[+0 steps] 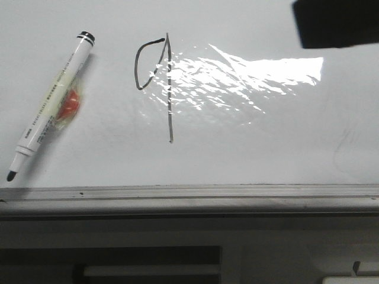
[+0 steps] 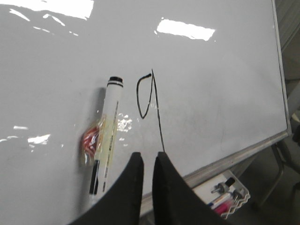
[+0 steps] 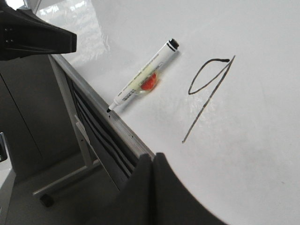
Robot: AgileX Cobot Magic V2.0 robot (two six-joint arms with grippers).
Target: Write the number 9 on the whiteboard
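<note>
Front view: the 9 (image 1: pixel 159 83) is drawn on the whiteboard (image 1: pixel 266 154), the uncapped marker (image 1: pixel 53 106) lies flat beside it, and a black gripper finger shows in the top-right corner. Left wrist view: the left fingers (image 2: pixel 145 165) stand slightly apart and empty, the marker just ahead and the 9's stem running toward them, so a careless sweep could smear the ink. Right wrist view: the right fingers (image 3: pixel 151 161) are pressed together, empty, well apart from the 9.
</note>
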